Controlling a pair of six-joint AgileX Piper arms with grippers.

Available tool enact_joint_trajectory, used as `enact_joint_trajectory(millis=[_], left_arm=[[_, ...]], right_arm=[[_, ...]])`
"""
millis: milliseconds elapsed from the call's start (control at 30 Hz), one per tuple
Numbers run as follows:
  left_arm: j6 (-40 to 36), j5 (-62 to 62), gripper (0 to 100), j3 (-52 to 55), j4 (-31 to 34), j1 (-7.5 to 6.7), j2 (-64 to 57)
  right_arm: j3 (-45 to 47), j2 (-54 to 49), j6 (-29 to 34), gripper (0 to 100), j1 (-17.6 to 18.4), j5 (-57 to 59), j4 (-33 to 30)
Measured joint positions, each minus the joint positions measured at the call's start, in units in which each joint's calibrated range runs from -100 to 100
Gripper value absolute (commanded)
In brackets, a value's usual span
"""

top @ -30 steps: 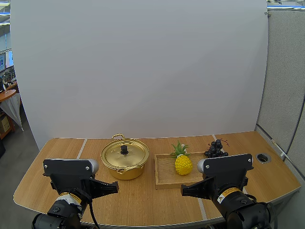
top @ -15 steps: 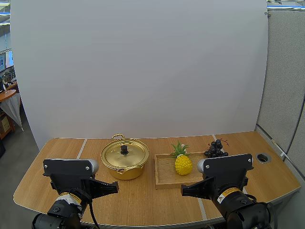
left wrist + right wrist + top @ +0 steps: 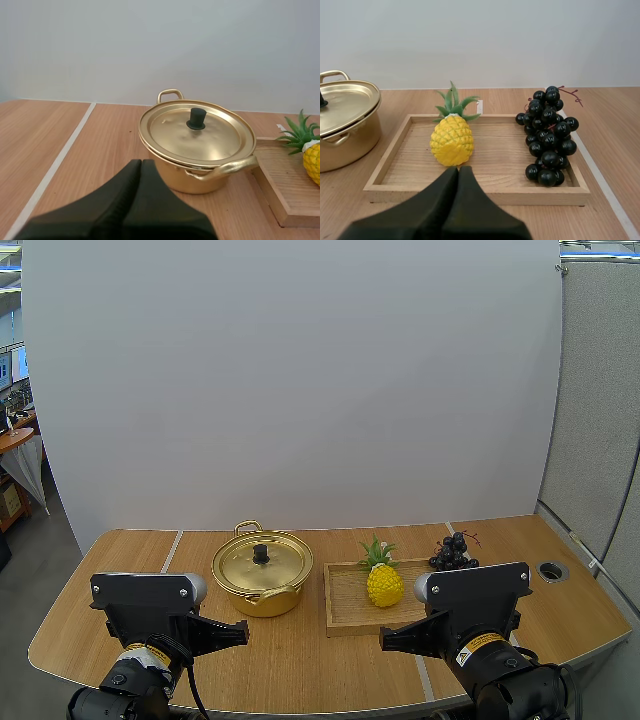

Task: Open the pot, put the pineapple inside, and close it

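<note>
A gold pot (image 3: 262, 575) stands left of centre on the table, its lid (image 3: 197, 132) on, with a black knob (image 3: 196, 118). To its right a yellow pineapple (image 3: 384, 582) with green leaves stands upright on a wooden tray (image 3: 345, 608). My left gripper (image 3: 243, 632) hovers near the table's front, short of the pot, its fingers together as one dark wedge (image 3: 141, 164). My right gripper (image 3: 383, 643) hangs before the tray's front rim, shut on nothing (image 3: 458, 170), pointing at the pineapple (image 3: 451, 141).
A bunch of dark grapes (image 3: 547, 135) lies on the tray's right side, beside the pineapple. A round metal-rimmed hole (image 3: 552, 570) sits in the tabletop at far right. Bare wood lies left of the pot and along the front edge.
</note>
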Motion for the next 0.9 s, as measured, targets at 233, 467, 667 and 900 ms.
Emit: enact_joint_trajectory(millis=[233,467,667,900], left_arm=[[-0.1,0.0,0,0.0,0.0,0.00,0.0],[-0.1,0.9,0,-1.1,0.0,0.00,0.0],[0.0,1.5,0,-11.1,0.0,0.00,0.0],[2.9,1.5,0,-22.7,0.0,0.00,-0.1]], right_arm=[[0.0,0.0,0.0,0,0.0,0.0,0.0],[-0.1,0.0,0.0,0,0.0,0.7,0.4],[-7.2,-0.1,0.0,0,0.0,3.4,0.0],[-19.1,-0.2,0.0,0,0.0,12.3,0.6]])
